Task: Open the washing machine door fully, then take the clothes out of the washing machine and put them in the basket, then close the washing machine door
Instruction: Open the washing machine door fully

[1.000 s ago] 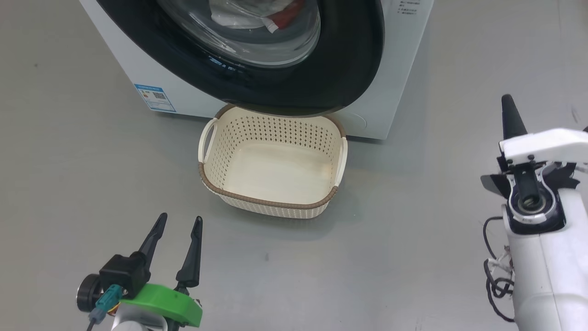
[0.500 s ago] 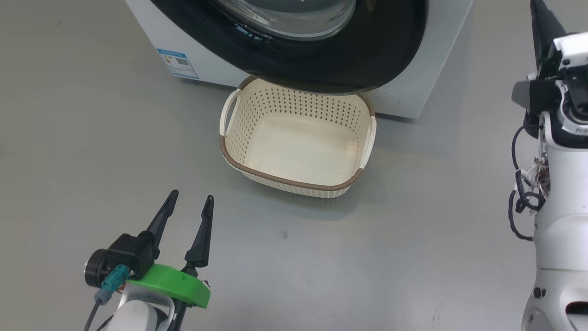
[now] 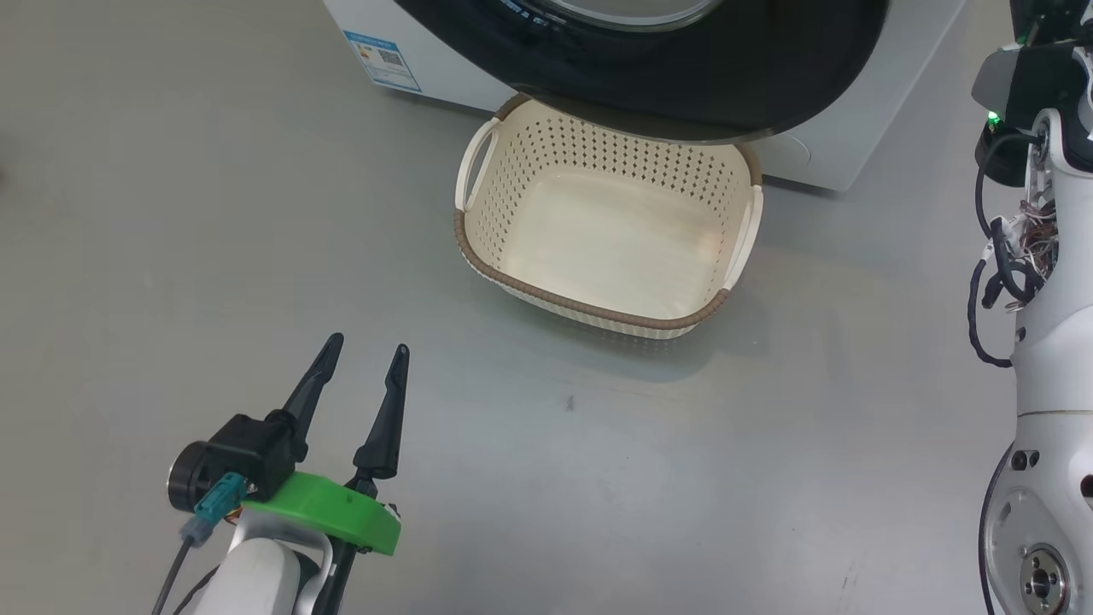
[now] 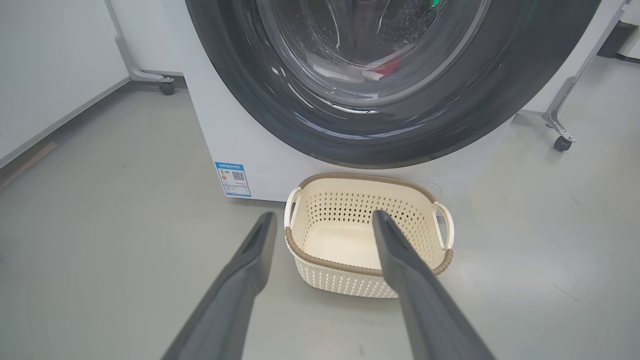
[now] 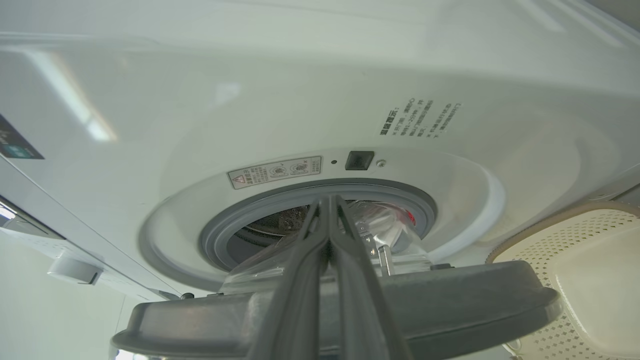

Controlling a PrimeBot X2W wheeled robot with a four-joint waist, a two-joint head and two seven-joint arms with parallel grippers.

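Observation:
The washing machine (image 4: pixel 210 135) stands ahead, white. Its door (image 4: pixel 475 115), black-rimmed, faces my left wrist view. In the right wrist view the door (image 5: pixel 450 295) stands ajar, edge-on, its glass bowl just out of the grey seal. Red clothes (image 4: pixel 385 67) show through the glass and inside the drum (image 5: pixel 409 217). The cream basket (image 3: pixel 581 312) sits empty on the floor under the door (image 3: pixel 726 77). My left gripper (image 3: pixel 368 343) hovers open, short of the basket. My right gripper (image 5: pixel 327 200) is shut on nothing; its fingers reach over the door's edge toward the seal.
Grey floor (image 3: pixel 213 213) spreads to the left of and in front of the basket. My right arm (image 3: pixel 1050 342) rises along the right edge of the head view. Wheeled frame legs (image 4: pixel 560 142) stand beside the washer, with a wall (image 4: pixel 50 75) on the left.
The head camera has shifted, sliding machine and basket up and right in the picture. My right gripper has risen out of the head view's top. The left gripper stays open in place.

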